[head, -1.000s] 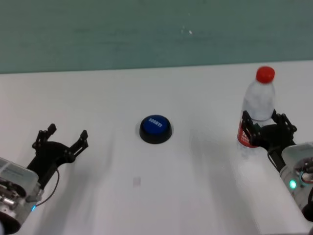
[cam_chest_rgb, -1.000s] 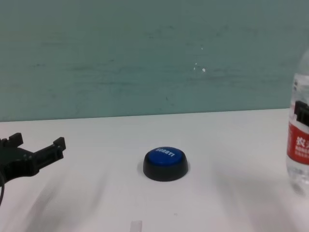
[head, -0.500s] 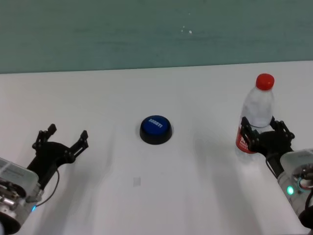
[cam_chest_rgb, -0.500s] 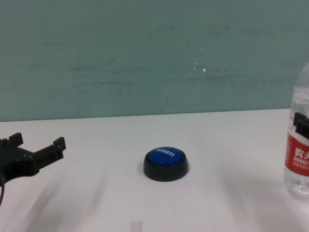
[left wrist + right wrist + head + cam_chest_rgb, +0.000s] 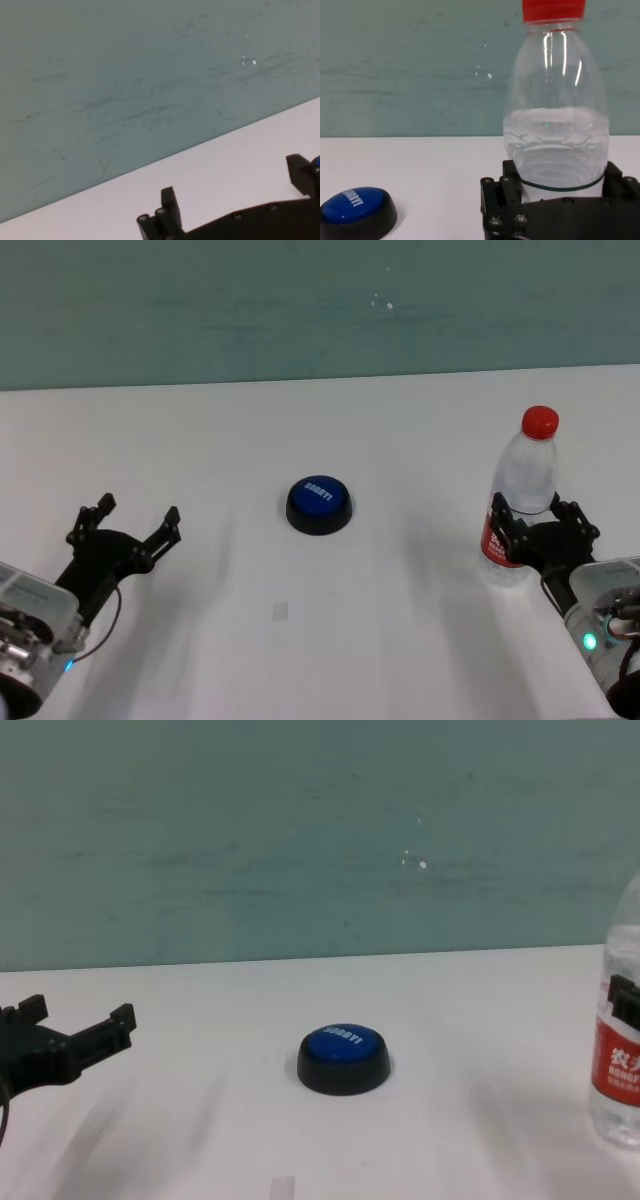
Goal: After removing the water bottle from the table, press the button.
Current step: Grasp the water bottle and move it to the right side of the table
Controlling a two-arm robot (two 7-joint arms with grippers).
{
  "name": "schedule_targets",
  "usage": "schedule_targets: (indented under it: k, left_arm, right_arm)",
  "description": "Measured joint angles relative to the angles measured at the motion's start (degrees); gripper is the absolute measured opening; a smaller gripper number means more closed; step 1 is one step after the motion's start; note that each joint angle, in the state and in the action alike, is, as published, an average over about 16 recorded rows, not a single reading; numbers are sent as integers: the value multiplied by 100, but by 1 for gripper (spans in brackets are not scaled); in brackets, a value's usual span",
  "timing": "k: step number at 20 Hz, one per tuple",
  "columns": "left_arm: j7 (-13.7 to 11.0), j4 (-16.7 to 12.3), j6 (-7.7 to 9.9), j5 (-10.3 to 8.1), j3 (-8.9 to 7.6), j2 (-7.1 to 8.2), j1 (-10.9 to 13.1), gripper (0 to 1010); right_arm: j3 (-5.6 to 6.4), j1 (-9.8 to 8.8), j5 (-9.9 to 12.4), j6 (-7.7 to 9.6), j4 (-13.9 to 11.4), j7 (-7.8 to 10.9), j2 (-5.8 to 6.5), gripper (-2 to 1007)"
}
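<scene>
The water bottle (image 5: 525, 475), clear with a red cap and red label, stands upright at the right of the white table (image 5: 400, 430). My right gripper (image 5: 537, 527) is shut on it at label height, with one finger on each side. The right wrist view shows the bottle (image 5: 555, 130) between the black fingers (image 5: 501, 196). In the chest view the bottle (image 5: 622, 1070) is cut off by the right edge. The blue button (image 5: 318, 502) on its black base sits mid-table, well to the left of the bottle. It also shows in the chest view (image 5: 343, 1055) and the right wrist view (image 5: 355, 206). My left gripper (image 5: 138, 508) is open and empty at the near left.
A teal wall (image 5: 300, 300) runs behind the table's far edge. A small faint mark (image 5: 280, 611) lies on the tabletop in front of the button. The left gripper (image 5: 78, 1010) hovers low over the table at the chest view's left edge.
The bottle, held in my right gripper, has come down and a little toward me. The left arm and the button have not moved.
</scene>
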Motion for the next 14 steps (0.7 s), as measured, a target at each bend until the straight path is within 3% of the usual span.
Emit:
schedule_targets:
  k: [14]
  left_arm:
    - [0, 0, 0, 0, 0, 0, 0, 1003]
  right_arm:
    - [0, -45, -40, 62, -17, -35, -6, 725]
